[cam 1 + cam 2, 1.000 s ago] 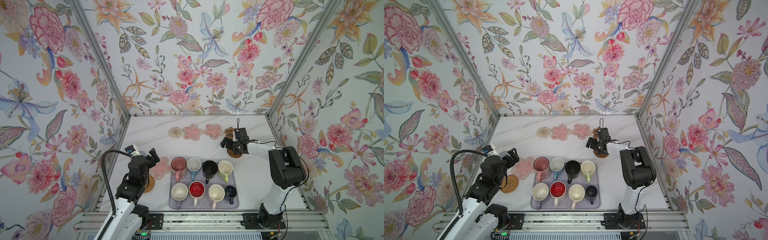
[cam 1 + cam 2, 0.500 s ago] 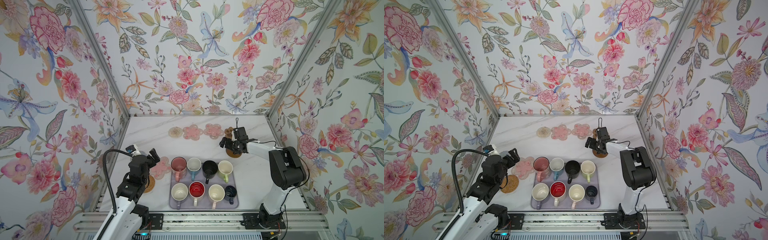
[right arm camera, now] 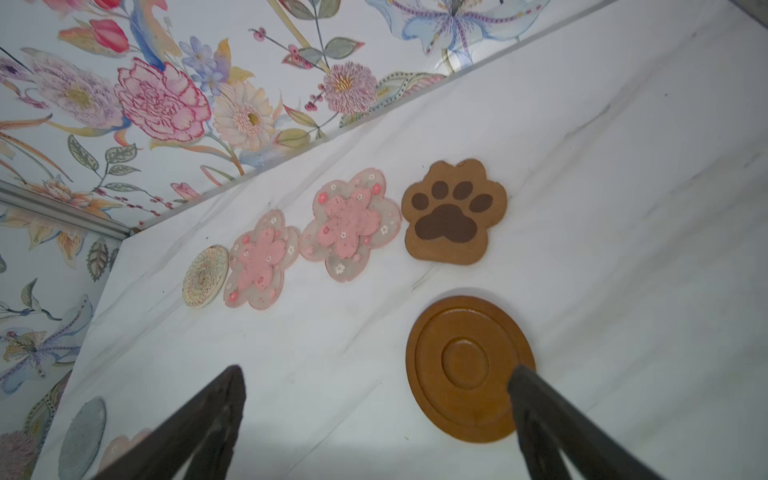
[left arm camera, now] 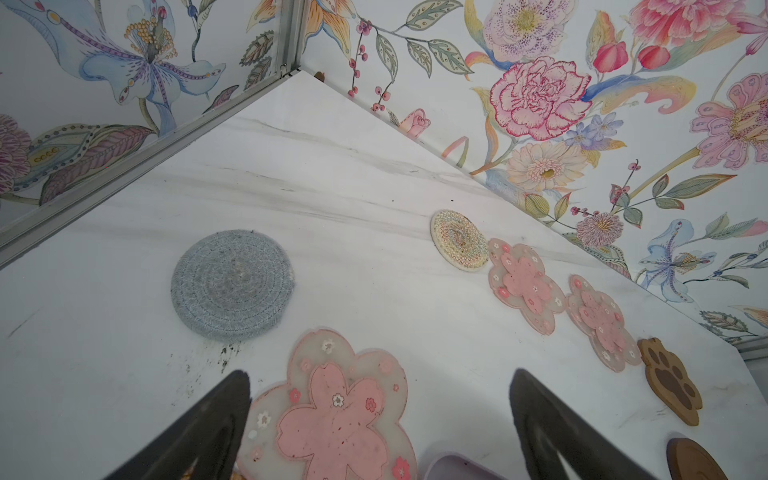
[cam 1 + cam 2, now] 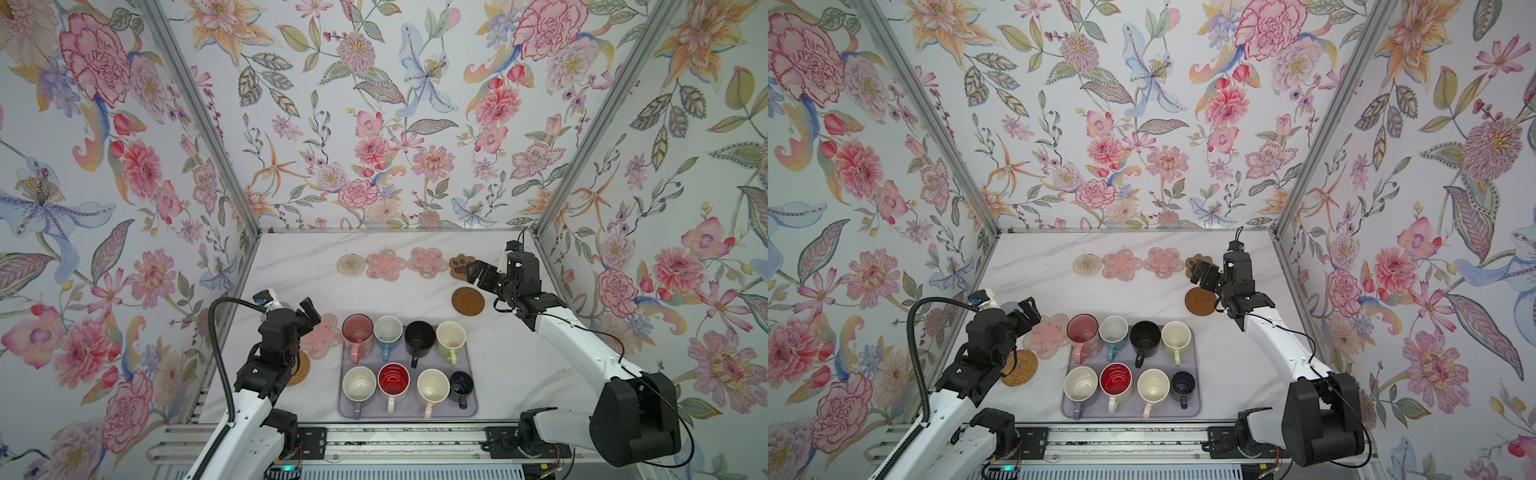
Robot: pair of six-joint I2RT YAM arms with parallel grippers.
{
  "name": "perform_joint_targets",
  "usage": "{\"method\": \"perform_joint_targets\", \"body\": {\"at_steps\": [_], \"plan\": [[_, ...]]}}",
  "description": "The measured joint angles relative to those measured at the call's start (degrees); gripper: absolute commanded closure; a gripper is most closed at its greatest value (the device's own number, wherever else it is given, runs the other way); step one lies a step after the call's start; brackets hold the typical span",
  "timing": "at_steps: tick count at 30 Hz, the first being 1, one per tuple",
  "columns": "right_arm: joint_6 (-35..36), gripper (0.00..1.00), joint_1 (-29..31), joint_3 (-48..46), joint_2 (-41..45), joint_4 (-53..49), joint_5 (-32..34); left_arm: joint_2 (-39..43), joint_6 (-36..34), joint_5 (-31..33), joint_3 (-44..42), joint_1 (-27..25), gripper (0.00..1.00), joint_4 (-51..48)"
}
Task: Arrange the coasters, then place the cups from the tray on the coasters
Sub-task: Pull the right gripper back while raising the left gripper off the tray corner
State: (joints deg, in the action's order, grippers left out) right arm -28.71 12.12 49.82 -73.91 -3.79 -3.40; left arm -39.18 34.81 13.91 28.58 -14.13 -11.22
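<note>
Several cups stand on the lavender tray [image 5: 345,409], among them a pink one [image 5: 357,330], a black one [image 5: 419,336] and one with a red inside [image 5: 393,380]. Along the back lie a clear beaded coaster [image 5: 351,264], two pink flower coasters [image 5: 385,264], a brown paw [image 5: 460,266] and, nearer, a wooden disc [image 5: 468,300]. My right gripper [image 5: 478,272] hovers open above the paw and the disc [image 3: 469,368], holding nothing. My left gripper [image 4: 380,415] stands open over a third pink flower coaster [image 4: 336,419]. A grey knitted coaster [image 4: 232,284] lies beyond it.
A woven rattan coaster [image 5: 1019,368] lies beside the left arm, partly hidden by it. Floral walls close in the marble table [image 5: 299,282] at the back and on both sides. A metal rail [image 5: 395,444] runs along the front edge.
My right gripper has lifted back off the wooden disc, which now lies fully uncovered. The left arm has barely moved.
</note>
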Motion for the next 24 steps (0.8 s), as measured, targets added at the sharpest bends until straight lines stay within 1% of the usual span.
{"method": "perform_joint_targets", "body": {"at_steps": [4, 10, 13, 18, 20, 24], "plan": [[-0.15, 0.01, -0.26, -3.74, 0.5, -0.11, -0.09, -1.09, 0.31, -0.2, -0.02, 0.0, 0.01, 0.33], [-0.2, 0.01, -0.63, -3.78, 0.52, 0.26, -0.2, -4.72, 0.92, 0.15, 1.25, 0.74, 0.01, -1.33], [-0.15, 0.01, -0.63, -3.76, 0.52, 0.26, -0.26, -8.74, 1.03, -0.74, 3.28, 4.57, 0.01, -2.75], [0.0, 0.01, -0.79, -3.76, 0.52, 0.24, -0.48, -16.24, 1.03, -6.45, 4.83, 13.49, 0.01, -2.49], [0.02, 0.01, -0.98, -3.76, 0.52, 0.22, -0.68, -19.82, 0.98, -8.94, 5.55, 16.17, 0.01, -2.29], [0.04, 0.01, -1.29, -3.78, 1.09, 0.2, -0.63, -26.6, 0.09, -12.52, 7.89, 19.19, 0.01, -1.57]]}}
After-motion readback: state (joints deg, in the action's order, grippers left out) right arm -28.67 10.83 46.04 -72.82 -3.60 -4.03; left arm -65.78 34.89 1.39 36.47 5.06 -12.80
